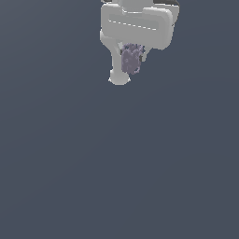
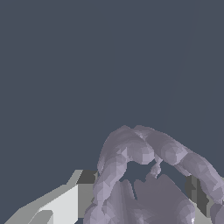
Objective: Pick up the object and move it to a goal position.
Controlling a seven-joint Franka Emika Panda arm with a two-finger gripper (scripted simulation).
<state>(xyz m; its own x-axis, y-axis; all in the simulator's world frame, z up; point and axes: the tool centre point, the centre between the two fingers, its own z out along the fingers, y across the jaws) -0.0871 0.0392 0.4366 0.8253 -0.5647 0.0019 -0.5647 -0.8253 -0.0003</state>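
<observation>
Near the exterior view's top edge | the white hand (image 1: 128, 70) is gripping the purple-grey object (image 1: 131, 59) between its fingers — clear of the bench | object looking light, stiff, bumpy — its lumpy ring (image 2: 144, 175) is giving the fingers (image 2: 65, 203) purchase across the rim.

Flat, dim, even light in both views, with no cast shadow on the dark slate-blue background, no glare and no bright spot anywhere. Soft and low in detail in the exterior view, with jagged edges around the white gripper (image 1: 131, 70) and the purple-grey object (image 1: 131, 59) reduced to a mottled blur. Sharper up close in the wrist view, with flat faceted shading on the object (image 2: 144, 175), pale on its upper bumps and darker in the hollows, and no bending at the edges.
</observation>
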